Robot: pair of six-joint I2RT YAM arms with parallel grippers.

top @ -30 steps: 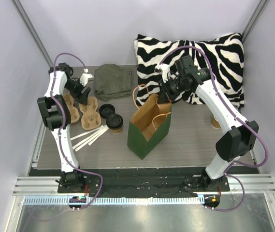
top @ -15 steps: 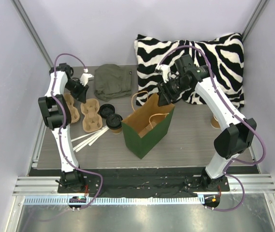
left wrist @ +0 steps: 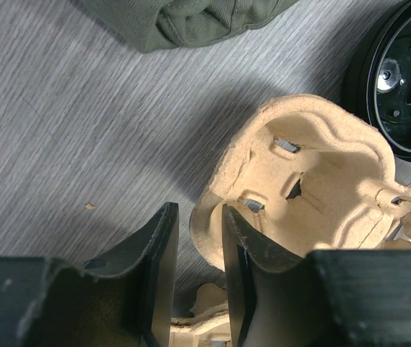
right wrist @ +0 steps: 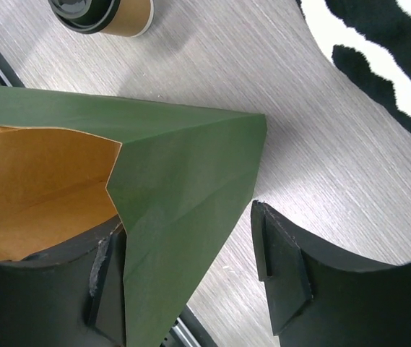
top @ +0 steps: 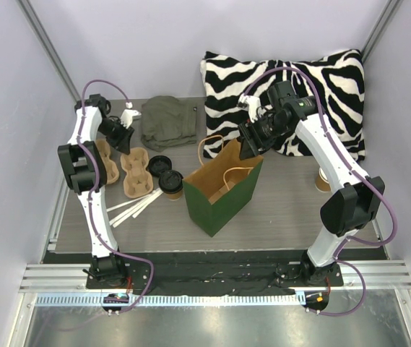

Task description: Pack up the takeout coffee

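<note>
- The takeout coffee stands upright with its lid on, on the table. It is just left of the green bag, close to it but apart.
- The right gripper straddles the bag's far rim, one finger inside and one outside. It has let go, and a gap shows between the outer finger and the green wall.
- The left gripper straddles the cup tray rim with its fingers narrow. I cannot tell whether it pinches.
- A loose black lid lies between the tray and the coffee.
- White sticks lie front-left of the coffee.
- Bare table shows between the bag and the zebra pillow.
</note>
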